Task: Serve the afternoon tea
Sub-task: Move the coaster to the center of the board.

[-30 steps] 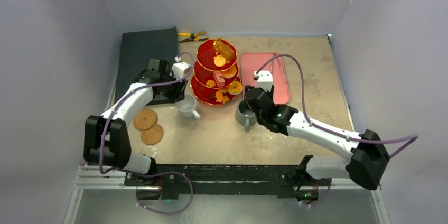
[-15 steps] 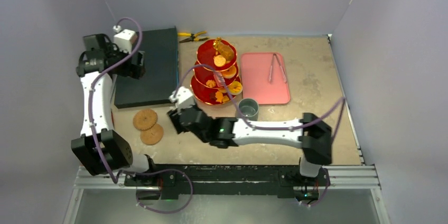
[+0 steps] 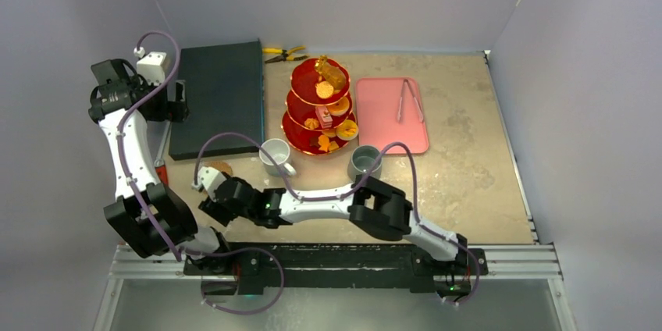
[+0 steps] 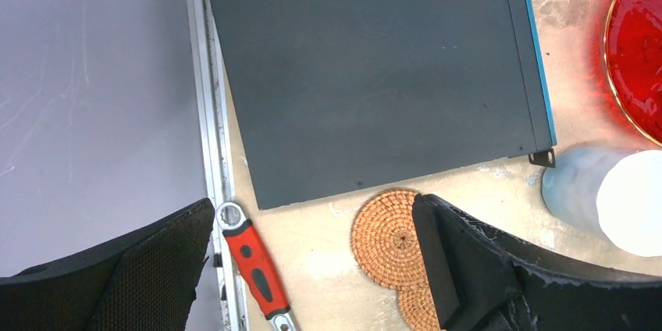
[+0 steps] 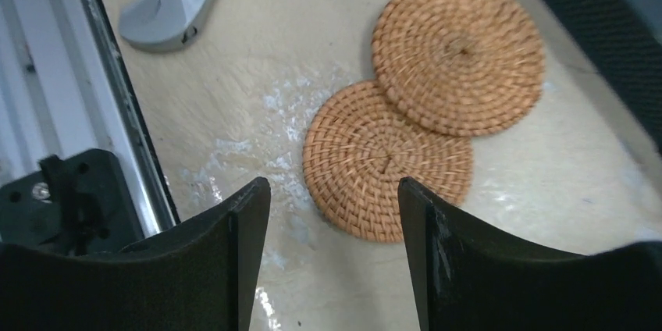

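Note:
The red three-tier stand (image 3: 320, 108) with biscuits and pastries stands at the table's middle back. The white mug (image 3: 275, 156) stands in front of it to the left, and the grey mug (image 3: 364, 161) to the right. My right gripper (image 3: 209, 200) reaches far left, open and empty. In the right wrist view it (image 5: 332, 190) hovers just short of two overlapping woven coasters (image 5: 388, 159). My left gripper (image 3: 176, 102) is raised at the far left, open and empty (image 4: 312, 268). Below it lies the left edge of the dark slab.
The dark slab (image 3: 218, 97) lies back left, with yellow-handled pliers (image 3: 285, 54) behind the stand. A pink tray (image 3: 375, 124) holding tongs (image 3: 410, 99) lies right of the stand. A red-handled wrench (image 4: 254, 265) lies by the table's left rail.
My right arm let go of the grey mug and swung across to the coasters at the left. My left arm left the white mug and rose to the far left.

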Controlling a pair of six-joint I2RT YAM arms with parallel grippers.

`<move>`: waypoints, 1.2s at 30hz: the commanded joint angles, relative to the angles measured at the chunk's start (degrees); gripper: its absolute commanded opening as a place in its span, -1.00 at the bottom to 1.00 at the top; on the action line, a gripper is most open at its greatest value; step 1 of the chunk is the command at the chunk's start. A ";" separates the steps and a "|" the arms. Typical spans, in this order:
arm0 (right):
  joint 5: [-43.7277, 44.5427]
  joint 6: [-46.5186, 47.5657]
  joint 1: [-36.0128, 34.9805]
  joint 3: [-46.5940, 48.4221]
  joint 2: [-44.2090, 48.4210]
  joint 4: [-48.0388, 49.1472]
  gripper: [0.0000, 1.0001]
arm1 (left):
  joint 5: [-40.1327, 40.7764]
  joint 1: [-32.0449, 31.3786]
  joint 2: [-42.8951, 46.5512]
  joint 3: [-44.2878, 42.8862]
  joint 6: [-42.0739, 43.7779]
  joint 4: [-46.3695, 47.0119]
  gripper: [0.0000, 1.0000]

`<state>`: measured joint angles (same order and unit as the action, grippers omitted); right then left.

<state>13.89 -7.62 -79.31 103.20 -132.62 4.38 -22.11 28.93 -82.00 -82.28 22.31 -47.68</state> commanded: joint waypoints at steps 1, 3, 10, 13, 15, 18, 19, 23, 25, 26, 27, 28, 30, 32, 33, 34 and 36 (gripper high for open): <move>-3.89 3.13 0.57 4.93 -3.72 1.42 0.29 | 0.12 0.52 2.54 0.69 1.53 0.83 0.99; -4.58 2.90 0.96 5.79 -5.53 1.39 0.29 | 0.07 0.48 2.50 0.54 1.68 0.85 0.99; -4.87 1.71 2.58 4.47 -7.28 1.48 0.25 | -0.18 0.65 2.09 0.23 2.54 0.41 0.99; -5.44 -0.01 3.48 -1.40 -4.46 1.86 0.22 | -0.13 0.63 1.81 0.34 2.33 1.03 0.99; -5.54 -1.36 3.92 -6.70 -1.61 2.44 0.20 | -0.33 0.60 1.56 0.37 2.08 1.33 0.99; -5.35 -4.52 4.58 -16.28 3.64 3.10 0.16 | -0.86 0.61 0.89 0.37 1.89 1.49 0.99; -5.55 -5.60 4.68 -19.78 5.48 3.46 0.15 | -0.91 0.62 0.69 0.37 1.87 1.60 0.99; -6.49 -10.56 4.69 -31.24 12.25 3.78 0.08 | -0.84 0.68 -0.31 0.37 2.94 1.59 0.99; -6.07 -13.32 4.70 -36.81 15.39 4.30 0.06 | -0.93 0.64 -0.63 0.56 4.16 1.38 0.99; -5.74 -14.86 4.71 -39.44 16.91 4.68 0.06 | -1.07 0.65 -0.60 0.81 5.16 1.24 0.99; -5.52 -16.29 4.69 -41.91 18.45 4.64 0.05 | -1.39 0.62 -0.51 1.07 6.53 0.89 0.99; -5.13 -17.59 4.69 -44.15 19.92 4.25 0.05 | -1.94 0.54 -0.53 1.45 8.36 0.16 0.99; -3.53 -20.35 4.69 -47.46 22.54 1.75 0.03 | -3.29 0.65 -0.40 2.30 13.64 -2.16 0.99; -1.00 -23.32 4.69 -50.24 25.40 -1.26 0.01 | -4.63 0.67 0.28 4.50 19.04 -3.87 0.99; -0.03 -24.53 4.80 -51.71 27.06 -2.18 0.01 | -4.46 0.58 0.65 5.82 21.53 -3.98 0.99; 0.89 -25.84 4.90 -53.32 28.72 -2.89 0.00 | -4.27 0.53 1.03 7.06 23.52 -4.11 0.99; 1.95 -28.54 5.65 -56.34 31.79 -4.76 0.00 | -3.86 0.60 1.15 8.69 26.64 -4.74 0.99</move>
<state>11.94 -28.08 -74.52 53.17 -103.94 12.25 -24.16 29.19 -82.32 -76.69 38.24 -49.56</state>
